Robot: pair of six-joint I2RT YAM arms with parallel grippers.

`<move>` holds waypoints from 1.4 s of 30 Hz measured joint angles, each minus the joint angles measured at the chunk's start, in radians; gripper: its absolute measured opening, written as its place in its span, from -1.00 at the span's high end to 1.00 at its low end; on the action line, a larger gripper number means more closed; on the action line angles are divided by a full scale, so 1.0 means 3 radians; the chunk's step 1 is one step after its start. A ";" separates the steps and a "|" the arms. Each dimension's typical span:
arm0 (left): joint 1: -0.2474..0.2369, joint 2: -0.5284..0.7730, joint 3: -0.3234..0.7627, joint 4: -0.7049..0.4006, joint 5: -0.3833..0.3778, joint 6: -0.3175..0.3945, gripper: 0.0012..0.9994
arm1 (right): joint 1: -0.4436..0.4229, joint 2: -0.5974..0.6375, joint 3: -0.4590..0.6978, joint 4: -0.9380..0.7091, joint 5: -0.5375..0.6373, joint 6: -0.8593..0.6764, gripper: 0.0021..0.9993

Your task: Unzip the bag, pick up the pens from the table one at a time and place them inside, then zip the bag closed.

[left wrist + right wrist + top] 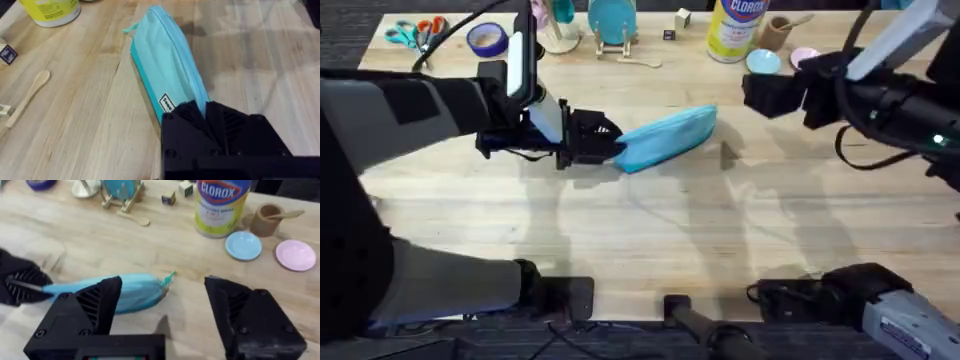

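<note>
Where left tool (610,140) grips, bag (670,137) end hidden

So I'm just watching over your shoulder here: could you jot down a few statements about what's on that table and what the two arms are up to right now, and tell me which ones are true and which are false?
1. The left gripper is shut on one end of the light teal-blue fabric pencil pouch. True.
2. The right gripper has its fingers closed tight. False: they stand wide apart, holding nothing.
3. The pouch lies on the light-wood plank table. True.
4. The yellow Clorox wipes canister lies tipped on its side. False: it stands upright at the back.
5. A small pale blue plate sits beside a pink plate. True.
</note>
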 joint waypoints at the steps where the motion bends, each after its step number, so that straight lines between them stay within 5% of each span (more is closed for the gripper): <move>1: 0.0000 0.0000 0.0000 0.0000 0.0001 0.0000 0.91 | 0.0000 -0.0012 0.0000 -0.0076 -0.0038 -0.0036 -0.99; 7: 0.0000 0.0000 0.0000 0.0001 0.0004 0.0001 0.90 | 0.0000 -0.0032 -0.0001 -0.0566 -0.0470 -0.0421 -1.00; 13: 0.0004 0.0000 0.0000 0.0024 0.0155 0.0000 -0.86 | 0.0000 -0.0032 -0.0001 -0.0650 -0.0632 -0.0561 -0.99; 14: 0.0004 0.0000 0.0000 0.0022 0.0180 0.0002 -0.95 | 0.0000 -0.0031 -0.0001 -0.0651 -0.0637 -0.0571 -0.99; 33: 0.0017 -0.0156 0.0000 -0.0028 0.0374 -0.0023 -1.00 | 0.0000 -0.0032 -0.0001 -0.0651 -0.0659 -0.0610 -0.99; 37: 0.0019 -0.0569 0.0000 -0.0041 0.0226 -0.0344 -1.00 | 0.0000 -0.0032 -0.0001 -0.0651 -0.0659 -0.0610 -1.00; 42: 0.0019 -0.1047 0.0000 -0.0070 -0.0101 -0.1046 -1.00 | 0.0000 -0.0032 -0.0001 -0.0650 -0.0659 -0.0612 -1.00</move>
